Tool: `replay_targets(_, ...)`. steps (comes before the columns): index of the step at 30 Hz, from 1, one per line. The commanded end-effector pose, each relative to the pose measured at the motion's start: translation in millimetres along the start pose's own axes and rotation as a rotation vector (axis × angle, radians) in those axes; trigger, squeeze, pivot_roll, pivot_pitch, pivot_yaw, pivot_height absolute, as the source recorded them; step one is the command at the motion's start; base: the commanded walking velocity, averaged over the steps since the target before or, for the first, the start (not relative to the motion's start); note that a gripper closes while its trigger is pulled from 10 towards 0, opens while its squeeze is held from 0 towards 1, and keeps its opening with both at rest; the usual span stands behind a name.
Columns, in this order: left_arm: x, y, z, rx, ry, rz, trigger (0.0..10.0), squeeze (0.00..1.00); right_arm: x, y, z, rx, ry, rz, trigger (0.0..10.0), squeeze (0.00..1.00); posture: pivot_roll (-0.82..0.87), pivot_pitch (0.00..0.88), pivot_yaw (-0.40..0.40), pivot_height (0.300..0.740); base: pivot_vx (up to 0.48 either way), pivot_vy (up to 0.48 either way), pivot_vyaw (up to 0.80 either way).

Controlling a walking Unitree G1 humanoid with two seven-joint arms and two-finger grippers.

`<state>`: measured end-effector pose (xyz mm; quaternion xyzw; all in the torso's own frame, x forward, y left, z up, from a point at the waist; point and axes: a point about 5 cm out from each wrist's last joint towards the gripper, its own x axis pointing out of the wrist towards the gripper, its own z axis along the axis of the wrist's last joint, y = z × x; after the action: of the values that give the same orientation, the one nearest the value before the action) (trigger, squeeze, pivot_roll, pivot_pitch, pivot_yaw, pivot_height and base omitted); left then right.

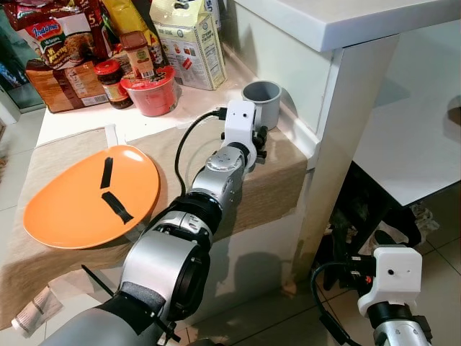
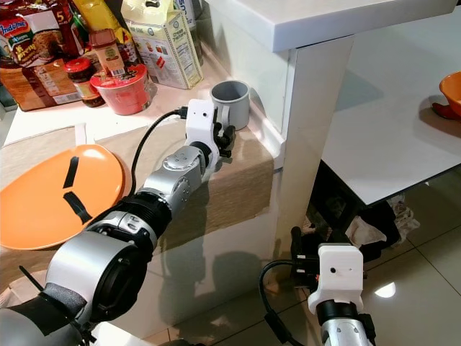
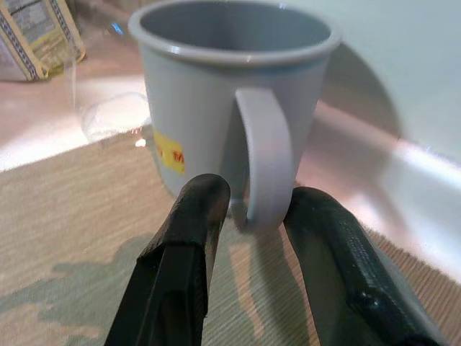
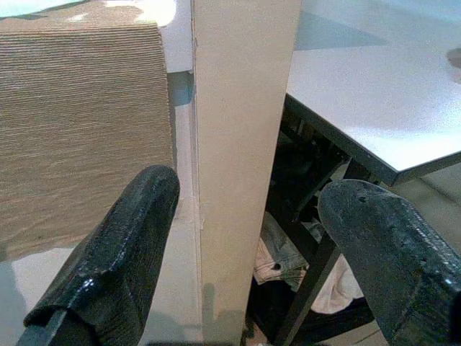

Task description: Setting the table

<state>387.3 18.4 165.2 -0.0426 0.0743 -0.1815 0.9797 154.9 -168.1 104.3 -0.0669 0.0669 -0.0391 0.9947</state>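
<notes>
Left gripper [image 3: 248,216] stretched forward – jaws spread astride grey mug [image 3: 216,94] handle, right gripper [image 4: 248,238] low, jaws spread.

From the head camera, you can see only part of the fingers of the left gripper [image 3: 248,216], because its white wrist housing hides the rest and covers the near side of the grey mug [image 1: 262,95], so only the wrist view tells you the two fingers stand apart on either side of the mug's handle [image 3: 264,155]. The yellow label [image 3: 169,153] on the mug is to the left of the handle and too blurred for you to read. The orange plate [image 1: 65,209] and the food packets [image 1: 61,43] are cut off by the picture edge, and the orange bowl [image 2: 452,92] on the white table [image 2: 389,137] shows only a sliver.
</notes>
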Motion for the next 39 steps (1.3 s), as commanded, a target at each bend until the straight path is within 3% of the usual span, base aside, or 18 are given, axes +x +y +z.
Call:
replay_targets(1,3.3,-17.2,10,-0.010,-0.022,-0.043,0.0,0.00,-0.3,3.1,4,0.004,-0.009,0.006,10.0,0.00,-0.15,0.000,0.149,0.740,0.000,0.000,0.00)
replay_targets(15,3.5,-7.3,17,-0.041,-0.057,-0.016,0.0,0.00,8.0,4.5,3,-0.001,-0.016,0.020,10.0,0.00,-0.12,0.000,0.147,0.740,0.000,0.000,0.00)
replay_targets(29,-6.0,40.1,52,0.064,-0.251,0.015,0.0,0.00,40.9,7.9,3,0.012,-0.062,0.038,10.0,0.00,-0.03,0.000,0.120,0.740,0.000,0.000,0.00)
replay_targets(39,-24.0,78.9,57,0.074,-0.339,0.045,0.0,0.00,67.6,-0.8,9,0.017,-0.112,0.009,10.0,0.00,0.02,0.000,0.086,0.740,0.000,0.000,0.00)
